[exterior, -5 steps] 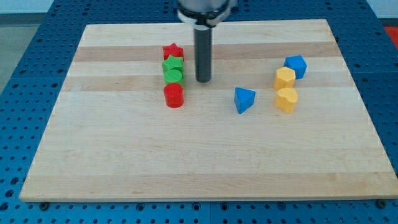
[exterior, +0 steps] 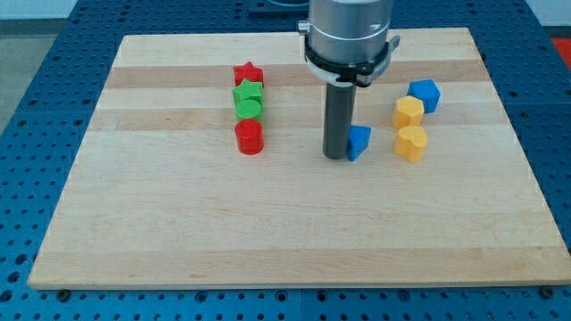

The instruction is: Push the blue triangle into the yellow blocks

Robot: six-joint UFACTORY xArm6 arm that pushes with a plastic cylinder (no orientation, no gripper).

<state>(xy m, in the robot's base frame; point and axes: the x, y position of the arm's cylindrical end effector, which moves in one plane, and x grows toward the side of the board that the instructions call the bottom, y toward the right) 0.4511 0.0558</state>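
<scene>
The blue triangle [exterior: 359, 141] lies right of the board's middle, partly hidden behind my rod. My tip [exterior: 335, 156] rests on the board against the triangle's left side. Two yellow blocks stand to the triangle's right, one above the other: the upper yellow block [exterior: 409, 112] and the lower yellow block [exterior: 411, 143]. A gap remains between the triangle and the lower yellow block.
A blue block [exterior: 426, 94] sits just up and right of the upper yellow block. At the view's left of my tip stands a column: a red star [exterior: 248, 74], two green blocks [exterior: 248, 101] and a red cylinder [exterior: 250, 137]. The wooden board [exterior: 285, 232] lies on a blue pegboard.
My rod has moved right and down the view, from beside the green blocks to the blue triangle's left side. The triangle has moved slightly to the right.
</scene>
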